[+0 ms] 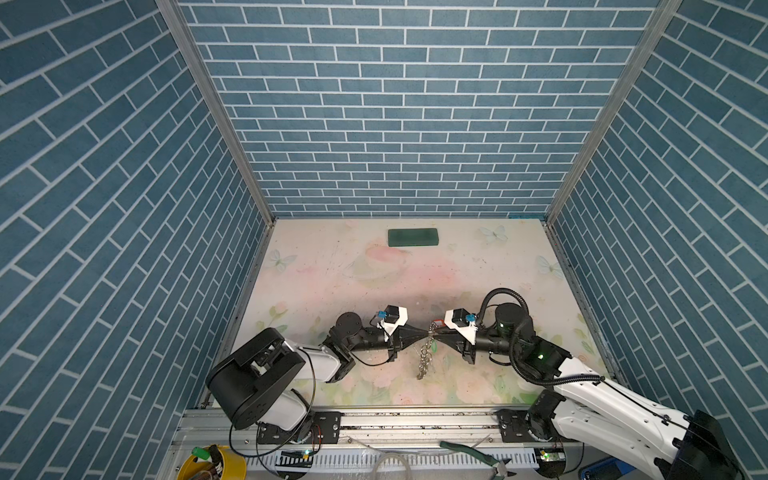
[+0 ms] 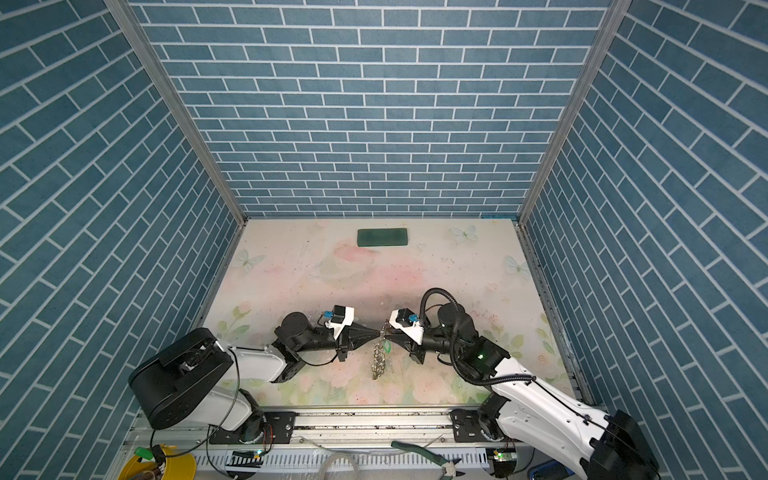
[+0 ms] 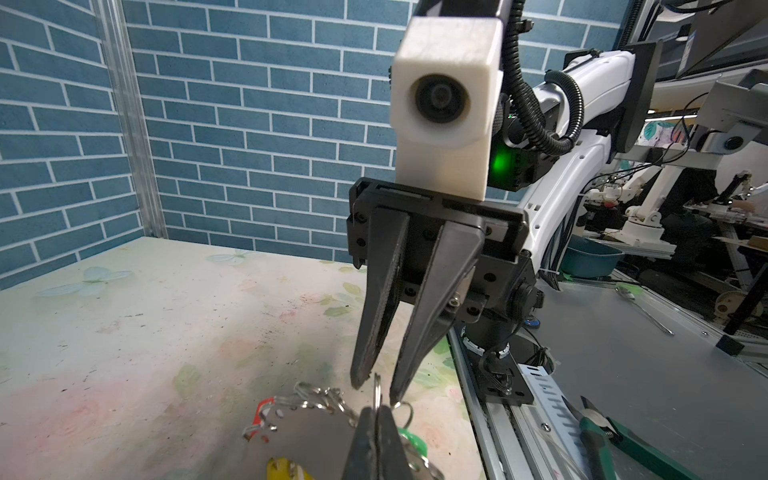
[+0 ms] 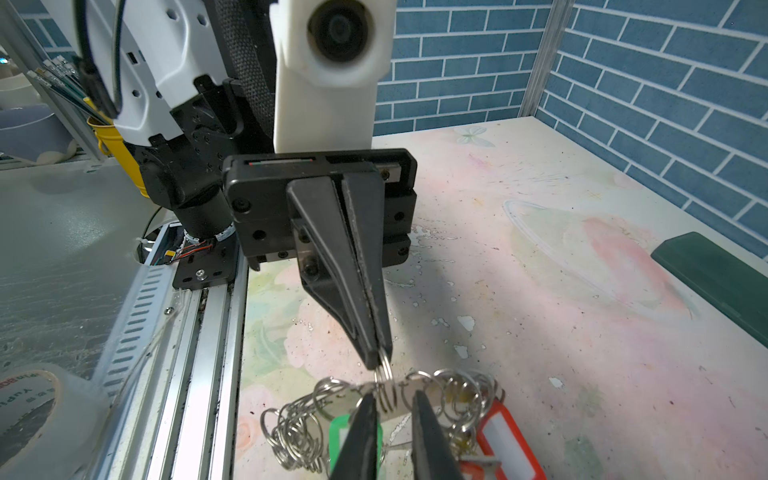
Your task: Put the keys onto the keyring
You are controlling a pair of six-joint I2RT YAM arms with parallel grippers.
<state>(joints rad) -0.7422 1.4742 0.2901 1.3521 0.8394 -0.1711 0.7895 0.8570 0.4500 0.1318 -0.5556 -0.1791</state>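
The keyring (image 1: pixel 424 356) (image 2: pixel 379 359) hangs above the table between my two grippers in both top views, fringed with several silver split rings (image 4: pixel 299 424). Its hoop (image 3: pixel 307 440) shows in the left wrist view. The keys hang with it by their tags: green (image 4: pixel 338 436) (image 3: pixel 409 438), red (image 4: pixel 505 440) and yellow (image 3: pixel 284 467). My left gripper (image 3: pixel 376 409) (image 1: pixel 427 331) is shut on one upright split ring (image 4: pixel 384 368). My right gripper (image 4: pixel 392 397) (image 1: pixel 434 332) faces it tip to tip. Its fingers (image 3: pixel 359 380) stand narrowly apart, either side of that ring.
A dark green rectangular block (image 1: pixel 413 238) (image 4: pixel 715 270) lies at the back of the floral table (image 1: pixel 353 282). Green-handled pliers (image 1: pixel 478 453) (image 3: pixel 623 436), a yellow bucket (image 1: pixel 212 463) and a tape roll (image 4: pixel 29 407) sit beyond the front rail. Brick-pattern walls enclose three sides.
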